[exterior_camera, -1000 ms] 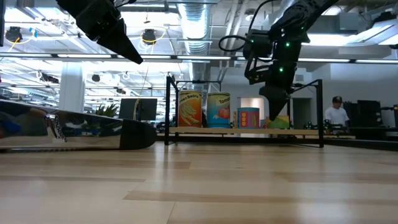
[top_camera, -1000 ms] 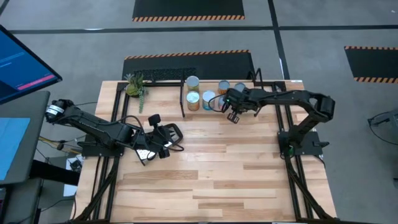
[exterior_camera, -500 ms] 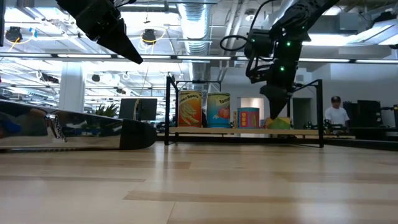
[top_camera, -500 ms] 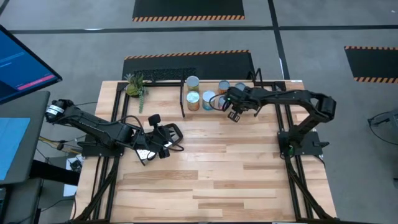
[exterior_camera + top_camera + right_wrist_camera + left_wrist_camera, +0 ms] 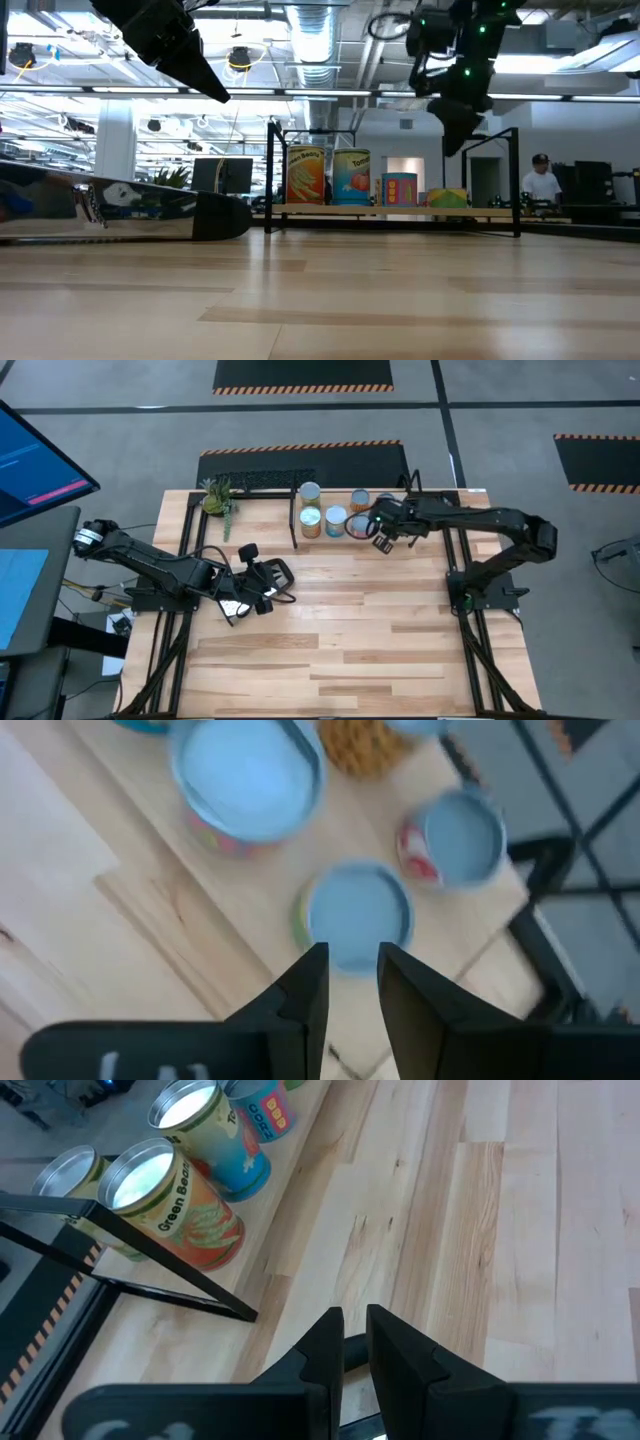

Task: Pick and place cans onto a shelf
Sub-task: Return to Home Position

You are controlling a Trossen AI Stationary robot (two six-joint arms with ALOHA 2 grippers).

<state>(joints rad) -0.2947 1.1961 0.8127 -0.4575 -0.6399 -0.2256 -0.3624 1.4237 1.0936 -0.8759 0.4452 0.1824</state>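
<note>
With the right pincer (image 5: pixel 352 958) released, empty, straight above the flat can (image 5: pixel 358 916) on the shelf (image 5: pixel 492 210) (left pincer (image 5: pixel 355 1326) clenched, well apart).

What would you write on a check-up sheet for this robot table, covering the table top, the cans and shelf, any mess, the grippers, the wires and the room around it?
Surface: light wooden table; no spills seen.
Job's things: the cans stand upright on the shelf near the table's back edge; none seen off it.
Clutter: a small plant left of the shelf.
Grippers: the right gripper hovers above the shelf, holding nothing; the left gripper waits over the table's left side, holding nothing.
Cables: loose wires beside the left arm's base.
Surroundings: a screen left of the table, striped floor mats, a person far behind.
</note>
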